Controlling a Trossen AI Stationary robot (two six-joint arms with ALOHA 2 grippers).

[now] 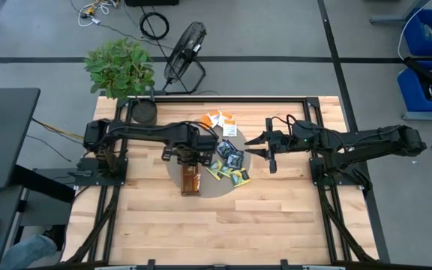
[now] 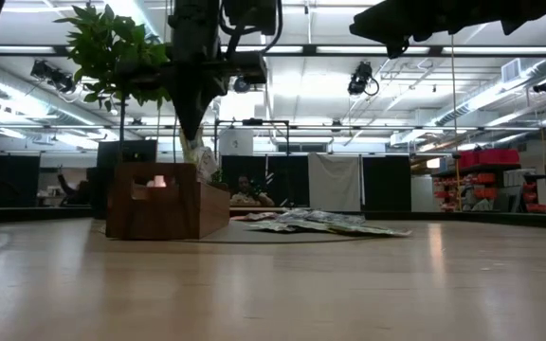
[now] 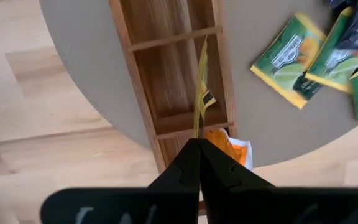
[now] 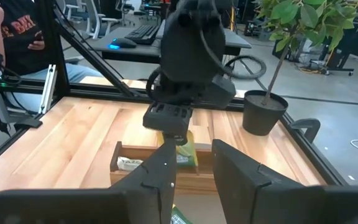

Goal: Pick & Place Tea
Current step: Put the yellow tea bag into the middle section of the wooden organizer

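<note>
My left gripper (image 3: 199, 142) points straight down over the long brown wooden tray (image 3: 160, 68), shut on a yellow-green tea sachet (image 3: 200, 93) seen edge-on. An orange-and-white sachet (image 3: 227, 144) lies in the tray's end compartment. The tray rests on a round grey mat (image 1: 172, 166). More tea lies loose on the mat: yellow-green and dark sachets (image 1: 229, 161) and orange-and-white ones (image 1: 220, 120). My right gripper (image 1: 255, 140) hovers level above the mat's right side, open, with nothing between its fingers (image 4: 160, 177). My left gripper pinches the yellow-green sachet by its top edge (image 3: 198, 132) between its two fingers, coming from above and pointing down. The sachet hangs upright below the fingers (image 4: 185, 151). Its lower end dips behind the tray's wall (image 2: 197, 156); whether it touches the tray's floor I cannot tell.
A potted plant (image 1: 122, 71) stands at the table's far left corner, with a floor fan (image 1: 184, 54) behind the table. Bare wooden tabletop (image 1: 223, 225) lies on the near side. A person sits beyond the table's edge (image 4: 8, 37).
</note>
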